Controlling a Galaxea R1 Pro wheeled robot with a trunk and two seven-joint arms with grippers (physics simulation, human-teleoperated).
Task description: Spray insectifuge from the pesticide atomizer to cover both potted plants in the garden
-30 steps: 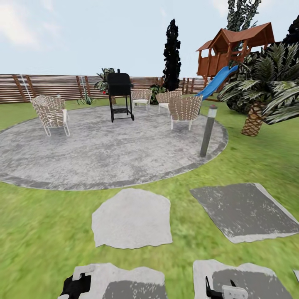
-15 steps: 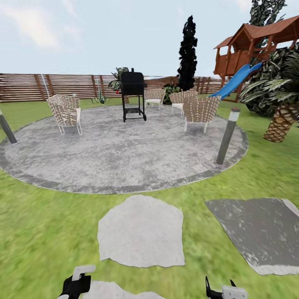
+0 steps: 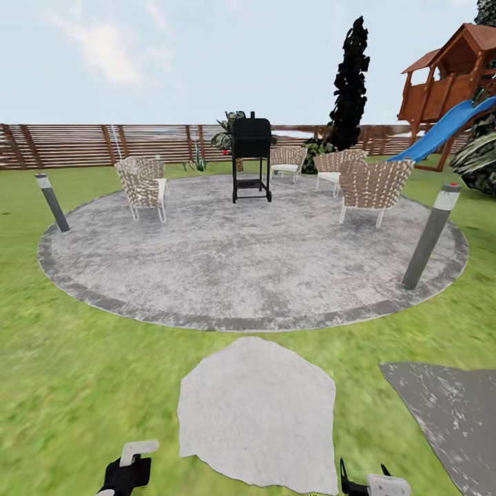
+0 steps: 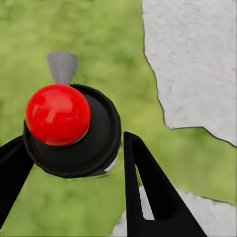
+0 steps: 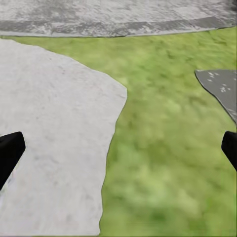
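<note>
In the left wrist view my left gripper (image 4: 74, 148) is shut on the pesticide atomizer (image 4: 69, 131), a dark round body with a shiny red top, held over the lawn. The same gripper (image 3: 127, 472) shows low in the head view. My right gripper (image 5: 118, 150) stands open with nothing between its fingers, over grass and a pale stepping stone (image 5: 49, 133); it also shows at the head view's lower edge (image 3: 372, 483). One potted plant (image 3: 198, 165), a small green rosette, stands far off by the wooden fence (image 3: 83, 145), beyond the round patio (image 3: 248, 262).
On the patio stand a black grill (image 3: 251, 157) and several wicker chairs (image 3: 142, 186). Grey bollard lamps (image 3: 52, 201) (image 3: 430, 235) mark its left and right rims. A play tower with a blue slide (image 3: 448, 124) is at the far right. A darker stepping stone (image 3: 448, 413) lies lower right.
The whole head view has shifted: the patio and grill sit further right and closer, and a left bollard has come into view. Both grippers keep their places in the picture.
</note>
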